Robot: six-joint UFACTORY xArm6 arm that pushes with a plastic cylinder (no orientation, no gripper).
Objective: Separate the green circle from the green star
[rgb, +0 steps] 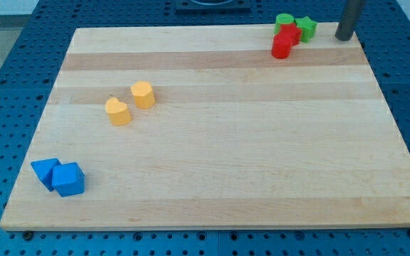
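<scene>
Pincer absent; my tip [344, 38] rests on wooden board [219, 171], right of green star [307, 28].

You have little room at the view's top right: the green circle [284, 21], green star [306, 28] and two red blocks [285, 40] sit packed together, touching, against the bench [219, 171] top edge. My tip [344, 37] stands just right of the star, a narrow gap between. The two yellow blocks [130, 103] stand left of centre, a small gap between them. The two blue blocks [59, 176] crowd the bottom-left corner. A wide lane runs between these groups.
</scene>
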